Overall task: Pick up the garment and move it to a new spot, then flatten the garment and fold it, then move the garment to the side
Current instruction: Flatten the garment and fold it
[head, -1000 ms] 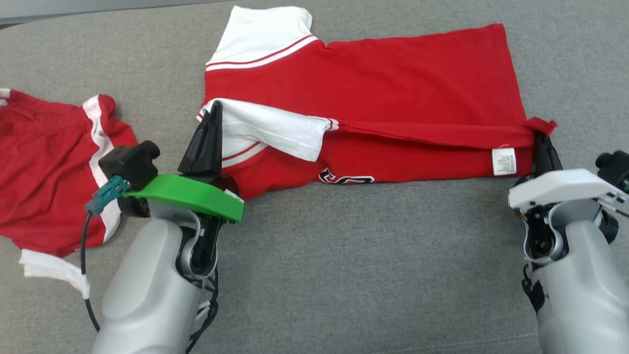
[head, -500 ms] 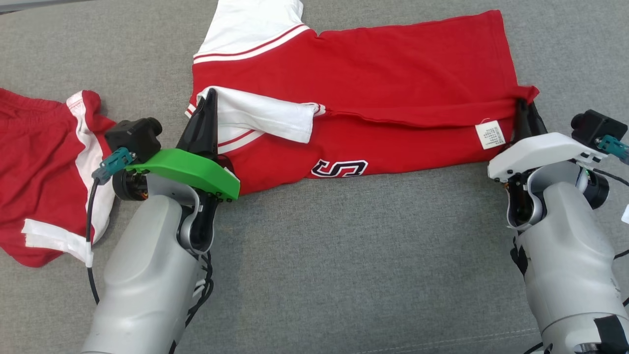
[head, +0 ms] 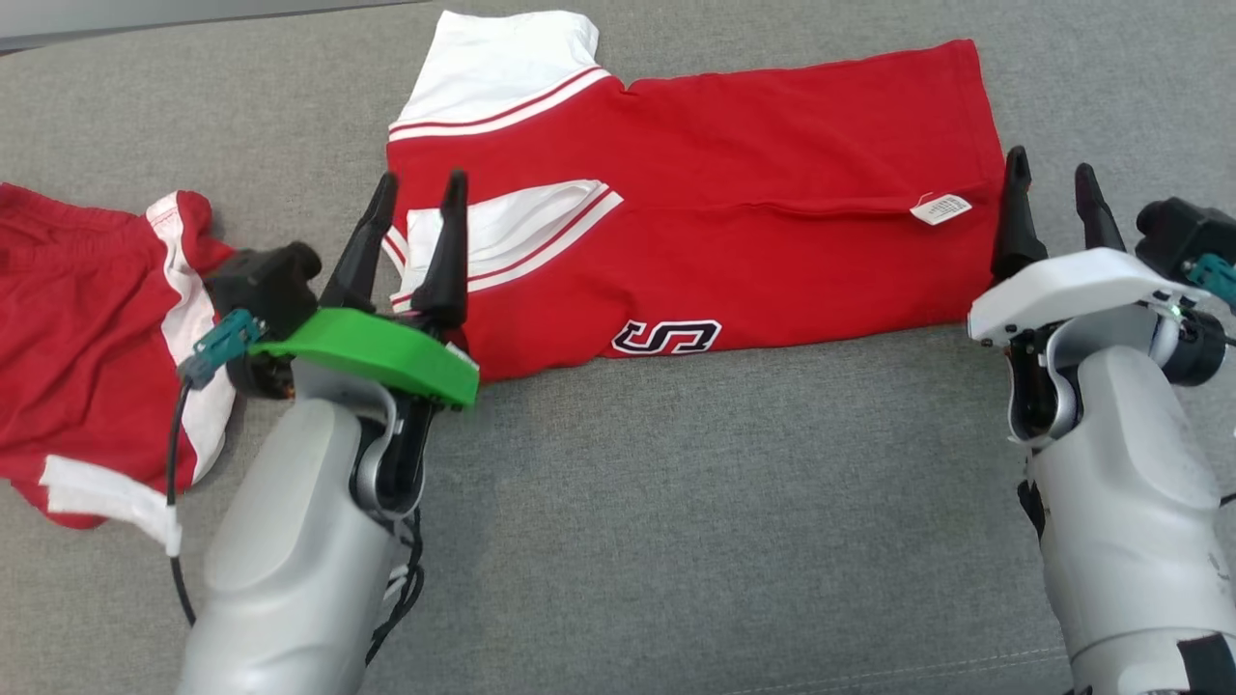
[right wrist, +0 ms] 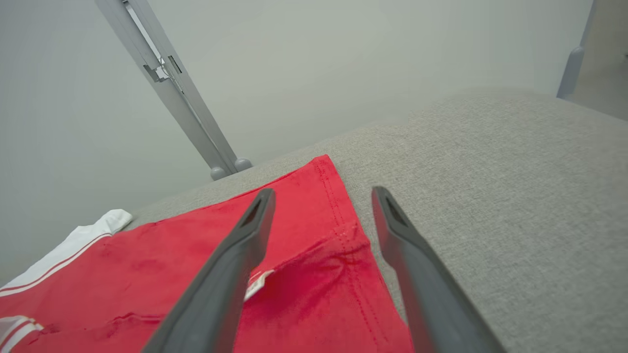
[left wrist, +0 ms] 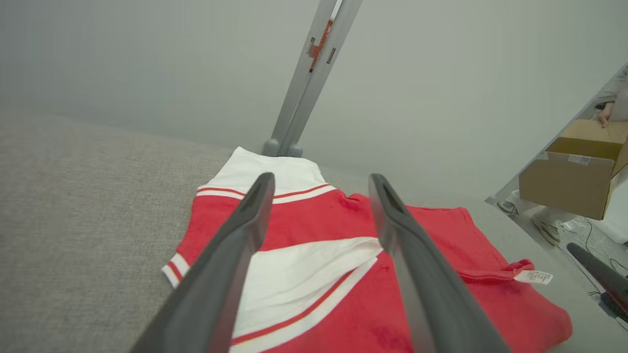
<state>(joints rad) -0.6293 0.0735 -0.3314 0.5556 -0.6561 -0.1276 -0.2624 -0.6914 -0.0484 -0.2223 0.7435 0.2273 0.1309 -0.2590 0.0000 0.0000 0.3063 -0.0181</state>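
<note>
Grey upholstered surface [head: 676,541]: soft and grippy, so cloth dragged across it will likely bunch rather than slide. Lift the garment for the move to the side.

Red jersey [head: 734,222]: lies across the far middle, folded lengthwise, "S" print [head: 666,336] on the near edge. The fold is loose. Pinching only the top layer would probably open it.

Second red-and-white garment [head: 77,328]: lies at the left, close to the left forearm and its cable. A wide swing could hook it.

Left gripper [head: 421,183]: jaws spread, holding nothing. It stands at the jersey's sleeve end with one finger over the cloth; can't tell if it touches. A low retreat could snag it.

Right gripper [head: 1049,164]: jaws spread, empty, just beside the hem end.

Folded white sleeve [head: 502,232]: rests on top, unpinned, and is the likeliest part to flop out.

Hem corner [right wrist: 343,230]: puckered, so it may not lie flat.

Care label [head: 940,208]: pokes out at the fold edge. Fingers could catch it instead of cloth.
</note>
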